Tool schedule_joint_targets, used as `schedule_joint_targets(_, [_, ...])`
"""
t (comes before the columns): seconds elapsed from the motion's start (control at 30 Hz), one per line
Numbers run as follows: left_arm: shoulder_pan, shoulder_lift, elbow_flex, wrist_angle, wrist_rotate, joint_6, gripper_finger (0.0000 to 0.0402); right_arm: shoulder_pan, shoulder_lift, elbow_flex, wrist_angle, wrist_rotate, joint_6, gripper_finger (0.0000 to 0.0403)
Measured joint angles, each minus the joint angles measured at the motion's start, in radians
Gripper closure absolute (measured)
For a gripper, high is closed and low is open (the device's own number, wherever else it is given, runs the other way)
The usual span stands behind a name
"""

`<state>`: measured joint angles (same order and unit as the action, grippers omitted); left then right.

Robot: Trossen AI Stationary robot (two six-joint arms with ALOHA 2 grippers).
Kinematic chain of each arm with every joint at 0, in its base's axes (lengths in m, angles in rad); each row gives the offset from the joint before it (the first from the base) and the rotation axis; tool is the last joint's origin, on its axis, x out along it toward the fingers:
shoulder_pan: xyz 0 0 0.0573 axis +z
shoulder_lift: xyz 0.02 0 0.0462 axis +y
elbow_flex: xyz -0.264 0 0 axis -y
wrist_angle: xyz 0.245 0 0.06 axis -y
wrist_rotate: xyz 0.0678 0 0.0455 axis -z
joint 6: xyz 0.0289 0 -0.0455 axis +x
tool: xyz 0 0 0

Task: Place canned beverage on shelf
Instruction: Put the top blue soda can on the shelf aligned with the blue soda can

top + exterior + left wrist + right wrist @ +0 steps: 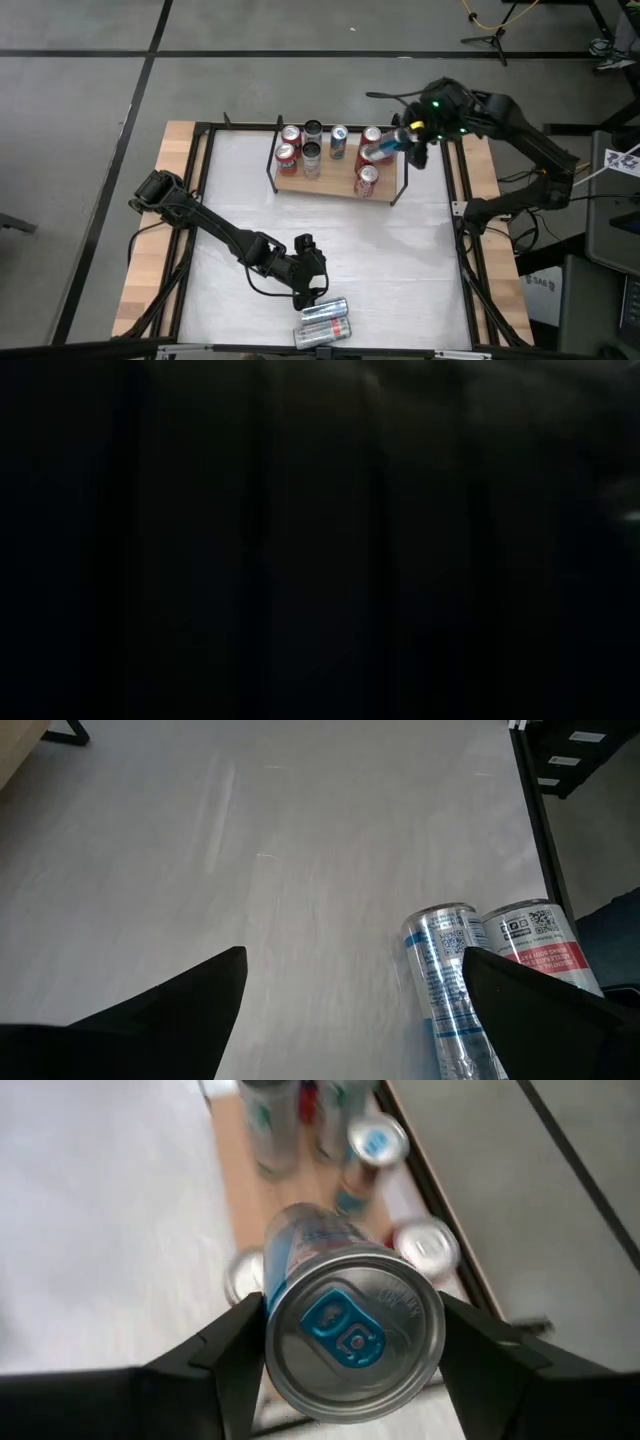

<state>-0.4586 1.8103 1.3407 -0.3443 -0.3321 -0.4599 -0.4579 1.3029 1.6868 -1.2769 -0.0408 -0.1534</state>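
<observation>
The shelf (335,186), a small wooden board with black rod brackets, stands at the table's far middle with several cans upright on it. Above its right end my right gripper (397,142) is shut on a silver-and-blue can (377,150), whose blue-tabbed top (352,1332) faces the wrist camera. At the near middle my left gripper (306,293) hangs open over the white tabletop. It is just beside two cans lying on their sides, a silver-blue one (447,982) and a red-and-white one (541,943), and touches neither. My right gripper pinches the can between its two fingers on opposite sides of the wall (275,1285), close under the top rim. The fingers slant down from the table's right. The can is tilted, its bottom end toward the shelf, and lifted clear of the board and the cans on it.
Wooden side strips and black frame rails (460,210) run along both table edges. Bare white tabletop (330,235) lies between the shelf and the two lying cans. The low view is dark and shows nothing.
</observation>
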Motion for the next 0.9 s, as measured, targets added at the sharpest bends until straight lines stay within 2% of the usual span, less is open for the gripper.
schedule_joint_targets(0.2, [0.0, 0.0, 0.0, 0.0, 0.0, 0.0, 0.0038, 0.0, 0.07, 0.0, 0.117, -0.094, 0.0, 0.0162])
schedule_joint_targets(0.6, [0.0, 0.0, 0.0, 0.0, 0.0, 0.0, 0.0038, 0.0, 0.241, 0.0, 0.168, -0.102, 0.0, 0.0162])
schedule_joint_targets(0.9, [0.0, 0.0, 0.0, 0.0, 0.0, 0.0, 0.0038, 0.0, 0.294, 0.0, 0.244, -0.102, 0.0, 0.0162])
